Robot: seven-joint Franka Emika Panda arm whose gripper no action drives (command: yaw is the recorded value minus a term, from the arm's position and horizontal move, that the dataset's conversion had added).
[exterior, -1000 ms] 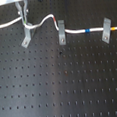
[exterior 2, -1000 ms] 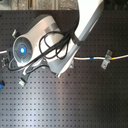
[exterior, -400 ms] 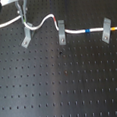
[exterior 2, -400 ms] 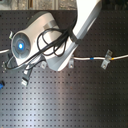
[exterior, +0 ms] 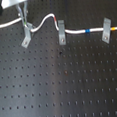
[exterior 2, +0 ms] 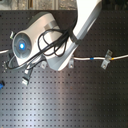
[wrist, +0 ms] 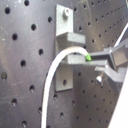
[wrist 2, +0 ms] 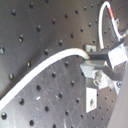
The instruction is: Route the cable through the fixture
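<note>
The white cable (exterior: 72, 30) runs across the back of the black perforated board, and its blue band (exterior: 85, 30) lies between the two right-hand clips. In the first exterior view the grey U-shaped fixture (exterior: 26, 37) stands at the left. My gripper (exterior: 25, 18) hangs just above its prongs, shut on the cable. In the first wrist view the cable (wrist: 52, 75) arches up over the board into my gripper (wrist: 90, 57). The second wrist view shows the same grip (wrist 2: 92, 60) on the cable (wrist 2: 45, 62). I cannot tell whether the cable sits between the prongs.
Two narrower grey clips, one in the middle (exterior: 61, 33) and one at the right (exterior: 107, 30), hold the cable. In the second exterior view the arm's body (exterior 2: 47, 40) hides the gripper and the fixture; a clip (exterior 2: 106, 59) and the cable (exterior 2: 90, 58) show to the second exterior view's right.
The arm has shifted only slightly over the fixture. The gripper's hold on the cable is unchanged.
</note>
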